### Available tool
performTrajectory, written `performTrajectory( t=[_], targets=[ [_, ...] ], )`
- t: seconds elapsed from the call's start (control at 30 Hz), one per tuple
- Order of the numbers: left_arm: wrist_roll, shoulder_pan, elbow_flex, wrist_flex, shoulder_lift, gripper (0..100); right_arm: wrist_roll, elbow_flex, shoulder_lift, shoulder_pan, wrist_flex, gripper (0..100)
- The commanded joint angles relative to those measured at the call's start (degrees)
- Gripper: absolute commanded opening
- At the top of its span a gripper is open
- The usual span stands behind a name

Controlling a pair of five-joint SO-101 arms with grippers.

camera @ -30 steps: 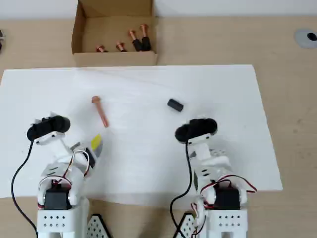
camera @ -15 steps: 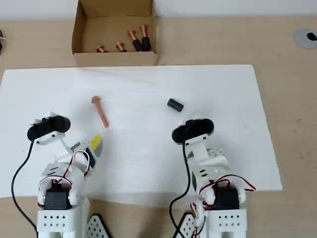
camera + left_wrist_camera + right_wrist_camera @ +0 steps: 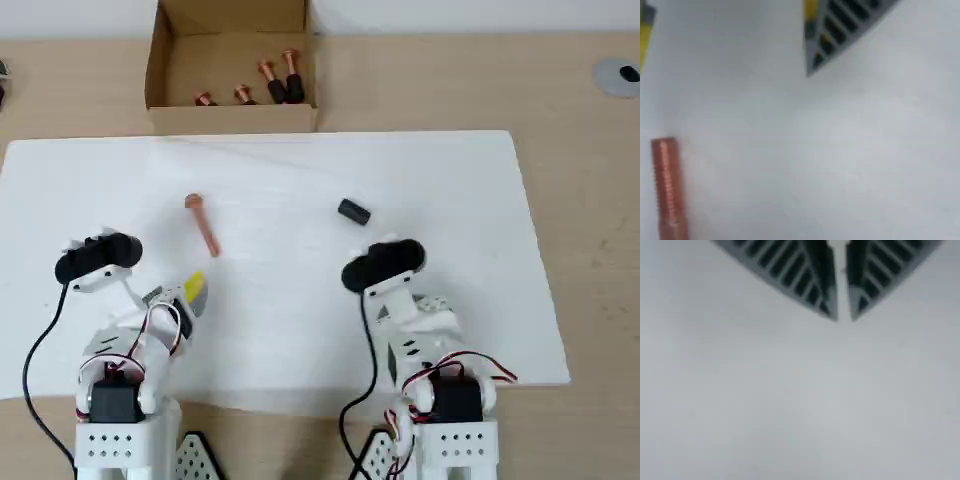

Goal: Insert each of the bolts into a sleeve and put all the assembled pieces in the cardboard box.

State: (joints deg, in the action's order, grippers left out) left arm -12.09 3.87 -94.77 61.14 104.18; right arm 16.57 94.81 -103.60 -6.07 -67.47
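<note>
Threaded copper bolt [image 3: 204, 228]; short black cylindrical sleeve [image 3: 352, 212].

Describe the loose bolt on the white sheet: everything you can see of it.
The loose bolt looks like copper-coloured metal, with a round flat head and a straight shank that shows thread ridges toward its blunt end in the left wrist view. It lies flat on the white sheet, head toward the cardboard box, shank slanting back toward the arms. It has no sleeve on it; the black sleeve lies well apart. Only the sheet touches it.
</note>
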Motion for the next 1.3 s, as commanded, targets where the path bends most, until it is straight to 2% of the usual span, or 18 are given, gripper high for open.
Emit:
performTrajectory(
  t=[0.0,0.2,0.47,0.7,0.83,0.97,1.07,1.27],
  targets=[
    [-0.44,-1.41,0.26,-1.05,0.4,23,1.41,-3.21,-5.67,-0.22,-0.53,8.7],
    [-0.35,-4.75,0.26,-1.05,0.4,23,1.67,-16.04,0.84,-0.22,-1.23,10.7],
    [-0.44,-5.27,0.18,-1.93,0.4,23,1.58,-44.44,32.75,-0.75,-7.47,10.8],
    [0.35,-4.4,0.53,-2.29,0.31,23,1.49,-65.71,58.95,-10.24,-21.27,10.8],
    [7.91,3.08,2.73,-2.37,0.31,23,1.41,-69.05,70.64,-11.74,-22.77,10.8],
    [14.59,9.76,6.68,-4.4,0.31,23,1.41,-70.11,79.69,-8.66,-22.86,10.8],
    [19.25,9.93,10.11,-6.07,0.31,23,2.9,-71.87,86.11,-5.58,-22.95,10.8],
    [23.82,9.93,14.59,-8.0,0.13,23,13.36,-83.47,99.74,-3.65,-28.22,10.8]
  ],
)
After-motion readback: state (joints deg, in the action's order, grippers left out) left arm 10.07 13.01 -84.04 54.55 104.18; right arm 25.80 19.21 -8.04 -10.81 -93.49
